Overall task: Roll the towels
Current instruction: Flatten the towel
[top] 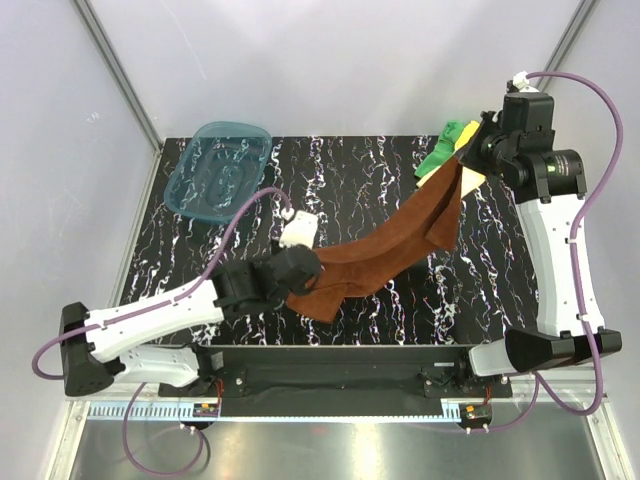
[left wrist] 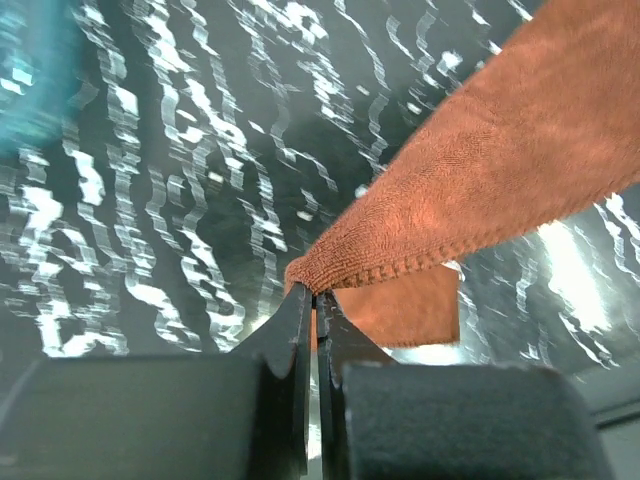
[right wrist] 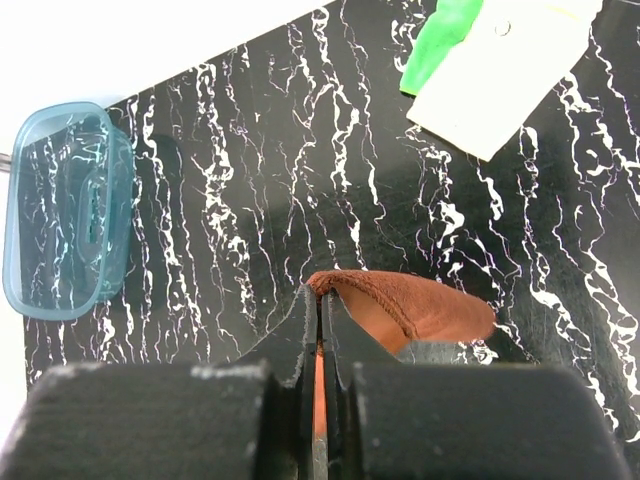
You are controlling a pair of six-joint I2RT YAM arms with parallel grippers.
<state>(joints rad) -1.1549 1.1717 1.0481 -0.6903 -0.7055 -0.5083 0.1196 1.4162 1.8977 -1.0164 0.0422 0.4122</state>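
The yellow towel (right wrist: 510,70) (green towel (right wrist: 440,40) too) runs off frame.

We are seeing the tray (top: 215,172) sitting on the table (top: 345,170) at the upper left. The first towel (top: 395,245) is stretching across the middle, from the left gripper (top: 298,272) at lower centre to the right gripper (top: 470,152) at upper right. A second towel (top: 440,152) is lying just left of that gripper, with a third towel (top: 471,180) just below it.
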